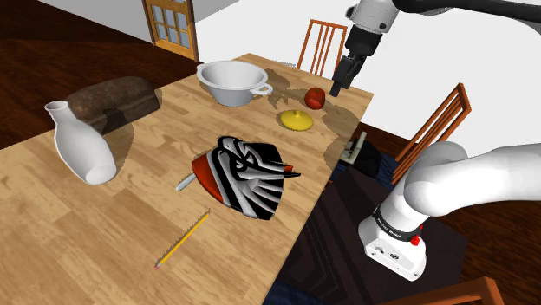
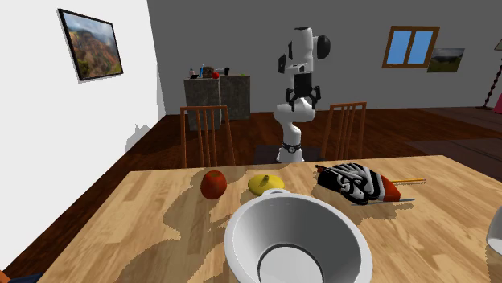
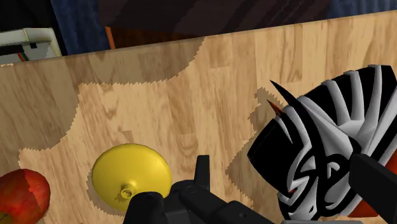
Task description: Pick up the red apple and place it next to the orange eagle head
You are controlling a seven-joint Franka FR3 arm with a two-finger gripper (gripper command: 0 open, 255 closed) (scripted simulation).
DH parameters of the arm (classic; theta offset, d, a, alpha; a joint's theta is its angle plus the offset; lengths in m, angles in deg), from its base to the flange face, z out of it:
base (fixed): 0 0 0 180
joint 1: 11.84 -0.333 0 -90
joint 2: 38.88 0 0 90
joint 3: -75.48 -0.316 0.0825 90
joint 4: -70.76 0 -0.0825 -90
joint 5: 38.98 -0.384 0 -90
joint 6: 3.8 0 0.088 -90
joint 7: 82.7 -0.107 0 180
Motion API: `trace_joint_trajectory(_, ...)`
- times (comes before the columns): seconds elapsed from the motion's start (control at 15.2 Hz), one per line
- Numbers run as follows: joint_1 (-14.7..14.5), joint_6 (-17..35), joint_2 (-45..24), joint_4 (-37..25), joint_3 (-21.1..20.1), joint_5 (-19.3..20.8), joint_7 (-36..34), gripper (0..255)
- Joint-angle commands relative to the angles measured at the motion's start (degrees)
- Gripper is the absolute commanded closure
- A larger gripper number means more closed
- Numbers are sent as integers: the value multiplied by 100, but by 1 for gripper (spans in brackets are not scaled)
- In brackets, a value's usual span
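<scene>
The red apple (image 1: 315,97) (image 2: 213,184) lies on the wooden table (image 1: 130,225) near its far end, beside a yellow domed lid (image 1: 296,120) (image 2: 266,183). The eagle head (image 1: 245,173) (image 2: 354,182) is black and white striped with an orange-red part, and it rests mid-table. My gripper (image 1: 338,84) (image 2: 299,101) hangs open and empty high above the table, nearer the lid and the eagle head than the apple. In the wrist view the apple (image 3: 19,196) sits beyond the lid (image 3: 132,173), away from the gripper (image 3: 289,181), and the eagle head (image 3: 331,146) is under the fingers.
A white bowl (image 1: 232,82) (image 2: 298,241) stands close to the apple. A white vase (image 1: 82,143) and a brown loaf (image 1: 113,100) occupy the shoulder view's left. A pencil (image 1: 182,238) lies near the front. Wooden chairs (image 1: 322,43) (image 1: 438,121) flank the table.
</scene>
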Motion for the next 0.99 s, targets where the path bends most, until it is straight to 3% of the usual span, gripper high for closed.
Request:
trace_joint_trajectory(0.0,0,0,0,0,0,0,0,0)
trace_joint_trajectory(0.53,135,740,-998,-144,838,662,1311,0)
trace_joint_trajectory(0.92,156,1295,-2007,-577,1432,942,2260,0)
